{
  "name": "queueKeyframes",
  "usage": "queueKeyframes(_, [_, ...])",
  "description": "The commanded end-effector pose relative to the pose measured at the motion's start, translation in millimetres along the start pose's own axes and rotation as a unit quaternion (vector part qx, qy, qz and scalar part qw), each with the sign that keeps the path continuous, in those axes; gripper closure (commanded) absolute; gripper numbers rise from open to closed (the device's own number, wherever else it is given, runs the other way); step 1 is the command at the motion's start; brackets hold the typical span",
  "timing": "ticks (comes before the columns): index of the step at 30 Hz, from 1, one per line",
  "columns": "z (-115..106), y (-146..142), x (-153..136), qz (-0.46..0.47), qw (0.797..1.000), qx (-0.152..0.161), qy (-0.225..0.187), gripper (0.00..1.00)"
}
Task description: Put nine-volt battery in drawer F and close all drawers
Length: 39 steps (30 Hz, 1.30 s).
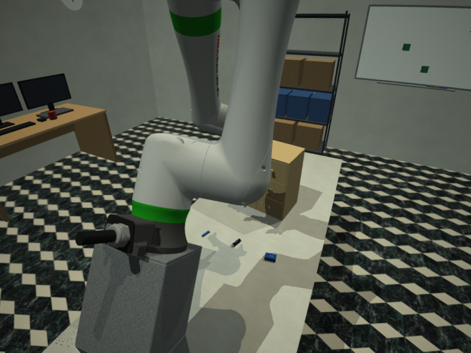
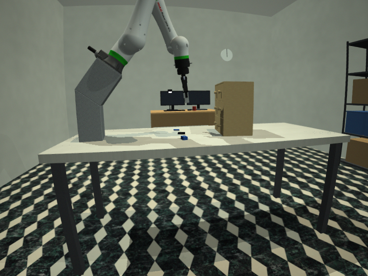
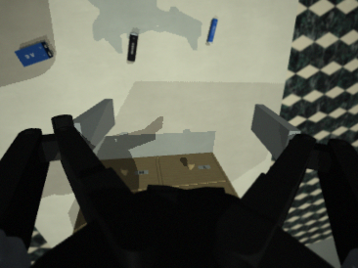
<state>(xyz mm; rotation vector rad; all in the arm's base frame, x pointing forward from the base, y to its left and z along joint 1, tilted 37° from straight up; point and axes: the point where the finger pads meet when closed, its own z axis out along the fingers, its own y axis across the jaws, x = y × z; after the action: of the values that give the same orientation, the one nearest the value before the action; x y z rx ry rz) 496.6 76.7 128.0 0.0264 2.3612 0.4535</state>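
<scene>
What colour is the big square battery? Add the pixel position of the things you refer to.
The battery (image 1: pixel 270 257) (image 2: pixel 184 138) (image 3: pixel 33 54) is blue, with black at one end. It shows best in the wrist view.

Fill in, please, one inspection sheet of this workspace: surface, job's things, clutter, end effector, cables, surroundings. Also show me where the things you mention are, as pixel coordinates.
Surface: pale table (image 1: pixel 326 180) (image 2: pixel 138 157), shadows across it.
Job's things: nine-volt battery (image 1: pixel 270 257) (image 2: pixel 184 138) (image 3: pixel 33 54) lying on the table; chest (image 1: pixel 292 183) (image 2: pixel 238 108) upright, drawers look closed; letter F not readable.
Clutter: black cylinder (image 1: pixel 235 242) (image 2: pixel 181 133) (image 3: pixel 132 47), slim blue cylinder (image 1: pixel 205 233) (image 2: pixel 176 129) (image 3: pixel 212 30).
End effector (image 2: pixel 186 101) (image 3: pixel 183 114): open, nothing held, above the table.
Cables: nothing seen.
Surroundings: desk (image 1: pixel 92 123) (image 2: pixel 182 119), shelf rack (image 1: pixel 342 46) (image 2: pixel 345 88), whiteboard (image 1: pixel 393 26).
</scene>
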Motion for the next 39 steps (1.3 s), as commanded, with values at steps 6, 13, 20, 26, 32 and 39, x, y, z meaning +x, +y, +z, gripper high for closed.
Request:
queueKeyframes(6, [-38.9,-27.3,1.1,0.012,0.992,0.112,0.053,0.0])
queueKeyframes(13, [-38.9,-27.3,1.1,0.012,0.992,0.112,0.053,0.0])
queueKeyframes(20, [-38.9,-27.3,1.1,0.012,0.992,0.112,0.053,0.0])
queueKeyframes(26, [-38.9,-27.3,1.1,0.012,0.992,0.112,0.053,0.0])
queueKeyframes(32, [-38.9,-27.3,1.1,0.012,0.992,0.112,0.053,0.0])
queueKeyframes(39, [-38.9,-27.3,1.1,0.012,0.992,0.112,0.053,0.0])
